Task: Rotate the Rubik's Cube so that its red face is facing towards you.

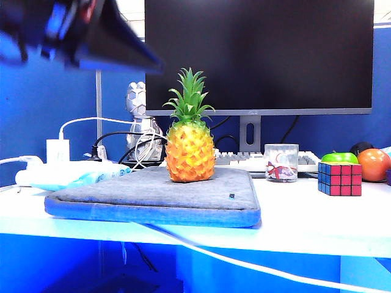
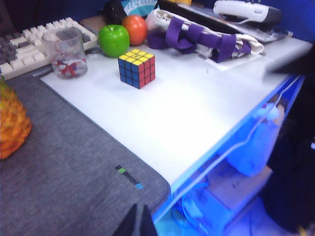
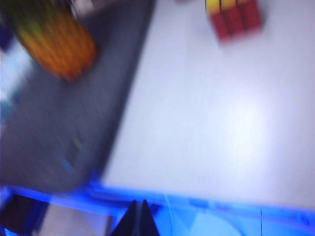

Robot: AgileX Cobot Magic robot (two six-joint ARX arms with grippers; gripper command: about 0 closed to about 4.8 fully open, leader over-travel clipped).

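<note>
A blurred left arm (image 1: 73,30) looms nearest; both grippers, left gripper (image 2: 139,222) and right gripper (image 3: 139,221), are closed and empty, well apart from the Rubik's Cube (image 1: 339,179) by the desk's (image 1: 317,220) right edge.

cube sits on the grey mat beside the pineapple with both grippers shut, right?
Not quite. The exterior view shows the cube on the bare white table, right of the grey mat, near the green apple. Left gripper and right gripper are shut.
</note>
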